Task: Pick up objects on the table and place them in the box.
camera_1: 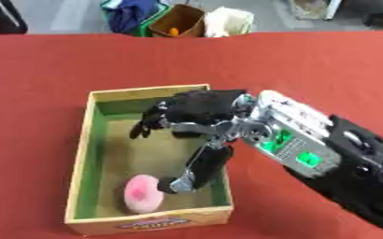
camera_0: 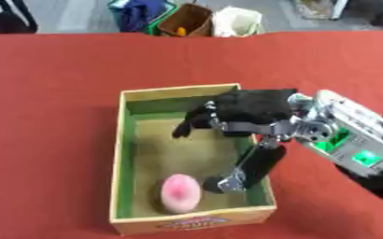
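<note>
Both views come from the robot's head and look steeply down and forward onto the red bench (camera_0: 56,93), near enough that the open box (camera_0: 118,154) fills much of the lower middle. They share almost the whole scene: the box, the right hand (camera_1: 203,112) reaching in from the right, and the bins (camera_0: 187,18) past the bench's far edge. In the right eye view everything sits somewhat further left.

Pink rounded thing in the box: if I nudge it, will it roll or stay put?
The pink object looks egg-rounded, so it would probably roll. The box walls should contain it. The open right hand hovers over the box, not touching it.
</note>
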Action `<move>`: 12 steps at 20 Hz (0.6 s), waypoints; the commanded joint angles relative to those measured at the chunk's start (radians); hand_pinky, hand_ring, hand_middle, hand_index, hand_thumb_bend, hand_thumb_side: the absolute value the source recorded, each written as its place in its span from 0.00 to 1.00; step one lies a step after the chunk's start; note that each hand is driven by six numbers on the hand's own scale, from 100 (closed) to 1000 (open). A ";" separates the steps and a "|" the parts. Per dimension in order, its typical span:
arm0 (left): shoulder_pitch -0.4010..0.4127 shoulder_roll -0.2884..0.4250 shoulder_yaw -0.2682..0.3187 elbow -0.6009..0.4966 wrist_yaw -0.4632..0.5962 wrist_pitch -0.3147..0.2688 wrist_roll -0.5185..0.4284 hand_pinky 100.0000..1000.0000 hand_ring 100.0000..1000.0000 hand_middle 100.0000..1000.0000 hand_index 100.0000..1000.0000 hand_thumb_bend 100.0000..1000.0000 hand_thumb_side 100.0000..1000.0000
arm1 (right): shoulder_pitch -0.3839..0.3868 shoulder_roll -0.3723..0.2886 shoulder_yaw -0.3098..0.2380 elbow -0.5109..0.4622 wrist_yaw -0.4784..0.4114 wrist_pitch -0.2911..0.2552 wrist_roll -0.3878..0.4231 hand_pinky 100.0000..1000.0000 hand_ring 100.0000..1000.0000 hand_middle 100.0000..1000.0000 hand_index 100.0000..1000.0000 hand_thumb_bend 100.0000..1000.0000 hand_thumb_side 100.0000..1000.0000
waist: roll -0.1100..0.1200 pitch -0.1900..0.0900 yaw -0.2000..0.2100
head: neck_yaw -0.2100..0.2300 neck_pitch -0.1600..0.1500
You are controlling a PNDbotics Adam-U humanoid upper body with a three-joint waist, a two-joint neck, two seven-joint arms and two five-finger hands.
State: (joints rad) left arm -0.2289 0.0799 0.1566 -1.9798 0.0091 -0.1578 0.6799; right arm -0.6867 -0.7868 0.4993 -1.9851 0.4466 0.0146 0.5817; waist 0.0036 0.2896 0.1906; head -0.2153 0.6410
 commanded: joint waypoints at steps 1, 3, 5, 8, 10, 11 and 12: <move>-0.007 0.014 0.005 -0.020 -0.003 -0.001 0.004 0.31 0.28 0.31 0.46 0.00 0.40 | -0.020 -0.007 -0.087 -0.015 -0.046 -0.005 -0.069 0.61 0.77 0.71 0.89 0.28 0.42 | 0.002 -0.021 -0.003 | 0.007 -0.003; -0.006 0.014 0.007 -0.020 -0.004 -0.001 0.006 0.31 0.28 0.31 0.46 0.00 0.40 | -0.023 -0.003 -0.150 -0.015 -0.083 -0.006 -0.129 0.59 0.75 0.69 0.88 0.24 0.46 | 0.003 -0.021 -0.007 | 0.012 -0.002; -0.006 0.013 0.009 -0.020 -0.005 -0.001 0.009 0.31 0.28 0.31 0.46 0.00 0.40 | -0.021 0.001 -0.216 -0.015 -0.135 -0.001 -0.215 0.58 0.75 0.67 0.85 0.00 0.63 | 0.004 -0.020 -0.011 | 0.016 -0.001; -0.006 0.012 0.012 -0.020 -0.007 -0.002 0.012 0.31 0.28 0.31 0.46 0.00 0.40 | 0.012 0.006 -0.293 -0.015 -0.260 0.017 -0.390 0.55 0.74 0.63 0.80 0.00 0.43 | 0.004 -0.019 -0.015 | 0.020 0.000; -0.007 0.011 0.013 -0.020 -0.009 -0.003 0.014 0.31 0.28 0.31 0.46 0.00 0.40 | 0.043 0.016 -0.337 -0.015 -0.353 0.028 -0.525 0.52 0.72 0.62 0.80 0.00 0.48 | 0.004 -0.018 -0.017 | 0.022 0.003; -0.007 0.011 0.014 -0.020 -0.010 -0.003 0.016 0.31 0.28 0.31 0.46 0.00 0.40 | 0.059 0.021 -0.357 -0.015 -0.398 0.028 -0.591 0.52 0.72 0.61 0.80 0.00 0.42 | 0.004 -0.018 -0.018 | 0.024 0.003; -0.007 0.011 0.015 -0.020 -0.011 -0.003 0.017 0.31 0.28 0.31 0.46 0.00 0.40 | 0.074 0.026 -0.374 -0.015 -0.438 0.023 -0.650 0.51 0.71 0.62 0.80 0.00 0.43 | 0.005 -0.017 -0.019 | 0.026 0.004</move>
State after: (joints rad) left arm -0.2288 0.0797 0.1633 -1.9798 0.0057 -0.1599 0.6916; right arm -0.6042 -0.7505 0.1621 -1.9852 0.0636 0.0362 0.0049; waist 0.0072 0.2896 0.1718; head -0.1939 0.6413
